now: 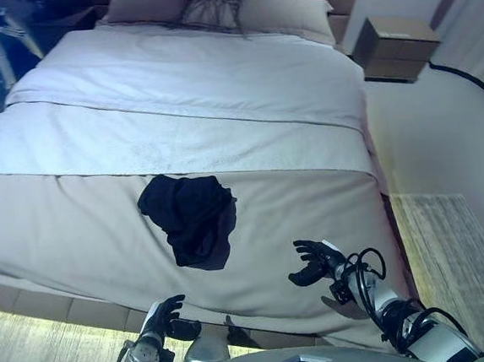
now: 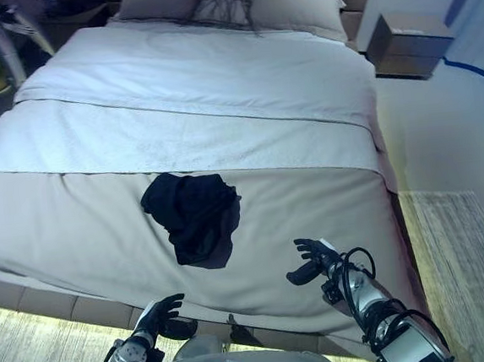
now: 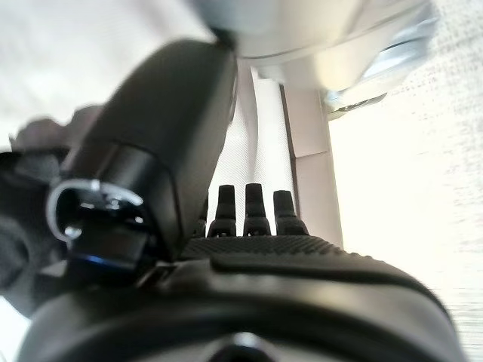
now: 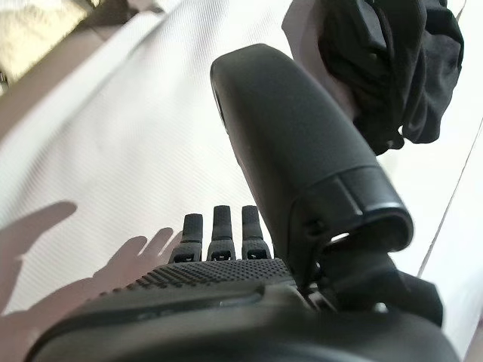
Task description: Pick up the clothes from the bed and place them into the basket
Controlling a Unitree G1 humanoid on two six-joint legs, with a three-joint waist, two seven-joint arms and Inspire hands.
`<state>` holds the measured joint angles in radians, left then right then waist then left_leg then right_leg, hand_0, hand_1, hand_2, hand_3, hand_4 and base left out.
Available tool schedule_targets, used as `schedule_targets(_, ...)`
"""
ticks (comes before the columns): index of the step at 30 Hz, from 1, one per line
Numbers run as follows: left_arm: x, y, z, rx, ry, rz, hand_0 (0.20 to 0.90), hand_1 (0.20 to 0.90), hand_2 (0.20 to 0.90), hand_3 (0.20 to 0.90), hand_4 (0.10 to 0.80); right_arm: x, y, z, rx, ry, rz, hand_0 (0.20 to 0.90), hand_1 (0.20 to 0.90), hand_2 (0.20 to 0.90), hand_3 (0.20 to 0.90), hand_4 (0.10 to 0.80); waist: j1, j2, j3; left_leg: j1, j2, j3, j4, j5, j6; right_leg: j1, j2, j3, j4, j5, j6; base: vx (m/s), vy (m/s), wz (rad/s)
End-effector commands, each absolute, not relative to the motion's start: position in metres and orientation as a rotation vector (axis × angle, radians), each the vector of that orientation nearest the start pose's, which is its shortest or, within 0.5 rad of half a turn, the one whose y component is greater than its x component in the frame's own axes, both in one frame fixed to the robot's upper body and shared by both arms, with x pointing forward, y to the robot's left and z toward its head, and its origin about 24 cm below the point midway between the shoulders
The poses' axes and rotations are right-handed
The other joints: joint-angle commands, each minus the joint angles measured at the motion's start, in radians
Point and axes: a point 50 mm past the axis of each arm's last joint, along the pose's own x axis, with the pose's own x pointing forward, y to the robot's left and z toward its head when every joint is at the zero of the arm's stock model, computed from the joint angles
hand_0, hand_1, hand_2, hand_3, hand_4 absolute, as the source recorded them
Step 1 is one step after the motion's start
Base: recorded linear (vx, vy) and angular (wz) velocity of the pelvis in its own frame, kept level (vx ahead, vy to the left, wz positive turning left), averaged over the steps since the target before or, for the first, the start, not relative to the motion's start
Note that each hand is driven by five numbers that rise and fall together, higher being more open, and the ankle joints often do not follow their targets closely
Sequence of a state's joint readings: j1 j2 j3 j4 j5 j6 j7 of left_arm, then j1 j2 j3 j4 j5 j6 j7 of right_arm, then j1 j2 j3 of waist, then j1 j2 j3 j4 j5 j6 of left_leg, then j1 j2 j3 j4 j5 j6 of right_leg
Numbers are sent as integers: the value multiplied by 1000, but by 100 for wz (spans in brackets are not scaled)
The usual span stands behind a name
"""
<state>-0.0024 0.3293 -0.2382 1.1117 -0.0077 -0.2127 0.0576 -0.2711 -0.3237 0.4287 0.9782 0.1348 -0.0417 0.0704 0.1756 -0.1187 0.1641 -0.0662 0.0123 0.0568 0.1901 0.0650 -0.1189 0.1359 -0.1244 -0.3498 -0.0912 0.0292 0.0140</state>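
Note:
A crumpled black garment [image 1: 190, 215] lies on the beige cover at the foot of the bed [image 1: 77, 238]; it also shows in the right wrist view [image 4: 392, 68]. My right hand [image 1: 317, 262] hovers open and empty over the cover, to the right of the garment and apart from it. Its fingers [image 4: 215, 230] are straight. My left hand [image 1: 165, 317] is open and empty below the bed's foot edge, left of and nearer than the garment, with straight fingers [image 3: 249, 207].
White sheets [image 1: 184, 101] and pillows [image 1: 282, 12] cover the far half of the bed. A brown nightstand [image 1: 395, 45] stands at the far right. A pale rug [image 1: 460, 255] lies on the floor right of the bed.

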Motion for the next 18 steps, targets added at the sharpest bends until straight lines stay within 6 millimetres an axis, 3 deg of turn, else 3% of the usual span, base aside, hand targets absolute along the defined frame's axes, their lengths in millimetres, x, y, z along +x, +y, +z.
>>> schedule_targets(1,150,219,-132,484,780,-179,900,900,900,900,800,263,-200,-67,-436,567,243,900,900,900,900,800,-32,37,-20,18,217,151,-66,69,2,-2,-3,38,119,-41,56,154,368,34)
schedule_targets(2,152,217,-132,478,777,-185,900,900,900,900,800,261,-201,-68,-463,563,247,900,900,900,900,800,-41,47,-28,42,234,167,-114,76,1,3,-13,30,121,-45,61,168,339,53)
schedule_targets(4,159,215,-129,476,758,-213,900,900,900,900,800,259,-204,-68,-527,555,256,900,900,900,900,800,-43,58,-36,47,228,168,-155,63,0,10,-39,29,133,-52,72,174,321,46)
schedule_targets(8,175,211,-120,515,708,-301,900,900,900,900,800,260,-206,-65,-739,499,251,900,900,900,900,800,-39,62,-45,73,151,177,-165,4,29,-17,-120,17,199,-29,129,160,243,3)
schedule_targets(9,178,216,-117,520,707,-281,900,900,900,900,800,266,-203,-60,-810,458,255,900,900,900,900,800,-34,68,-33,83,135,178,-174,-11,43,-59,-146,1,265,8,140,112,142,-4)
schedule_targets(10,180,221,-115,522,710,-261,900,900,900,900,800,272,-199,-56,-844,432,258,900,900,900,900,800,-34,69,-22,97,124,179,-190,-18,52,-93,-147,4,308,8,146,94,114,6)
schedule_targets(11,181,226,-113,523,713,-245,900,900,900,900,800,277,-197,-52,-870,407,251,900,900,900,900,800,-37,70,-18,99,119,176,-202,-20,57,-126,-137,12,322,20,148,5,-58,13)
schedule_targets(12,190,233,-107,548,680,-234,900,900,900,900,800,296,-187,-34,-936,312,205,900,900,900,900,800,-54,63,12,91,114,151,-213,-34,62,-220,-82,51,312,14,144,-73,-128,12)
schedule_targets(14,209,240,-94,556,631,-192,900,900,900,900,800,323,-184,-5,-986,211,156,900,900,900,900,800,-55,58,48,43,131,138,-212,-22,58,-264,-61,75,301,3,132,-245,-168,26)
schedule_targets(16,234,242,-81,517,590,-109,900,900,900,900,800,358,-181,41,-1071,42,64,900,900,900,900,800,-27,36,108,-71,114,109,-168,-10,63,-278,-21,76,253,-12,104,-329,-252,64)
schedule_targets(18,236,241,-80,537,580,-129,900,900,900,900,800,367,-182,59,-1116,-34,41,900,900,900,900,800,-9,29,128,-118,115,96,-142,-5,58,-301,-11,72,247,-8,94,-137,-140,54)
